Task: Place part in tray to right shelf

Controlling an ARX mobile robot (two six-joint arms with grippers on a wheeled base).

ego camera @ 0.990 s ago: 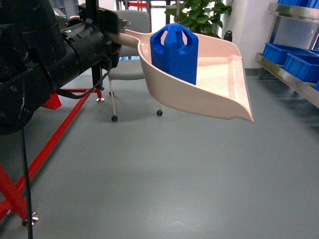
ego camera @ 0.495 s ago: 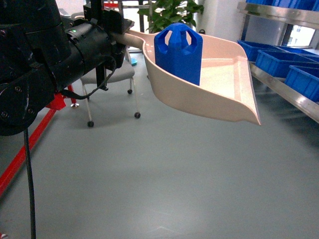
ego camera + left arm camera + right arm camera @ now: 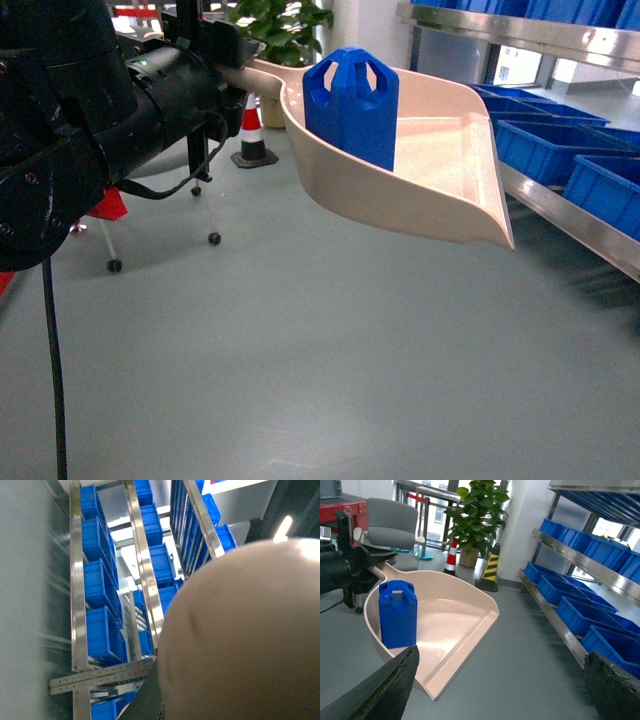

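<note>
The pale beige tray hangs in the air over the grey floor, and my left gripper is shut on its handle at the upper left of the head view. The blue part stands upright at the back of the tray, also showing as the blue part in the right wrist view. The tray's underside fills most of the left wrist view and hides the left jaws. My right gripper is open and empty, its dark fingers wide apart. The right shelf runs along the right.
Blue crates line the steel shelf on several levels. A potted plant, a red-white cone and a yellow-black cone stand at the back. A grey chair is behind the left arm.
The head view has swung right: the chair and red frame slid off to the left and the shelf with crates has come closer. Tray and part kept their pose on the left arm.
</note>
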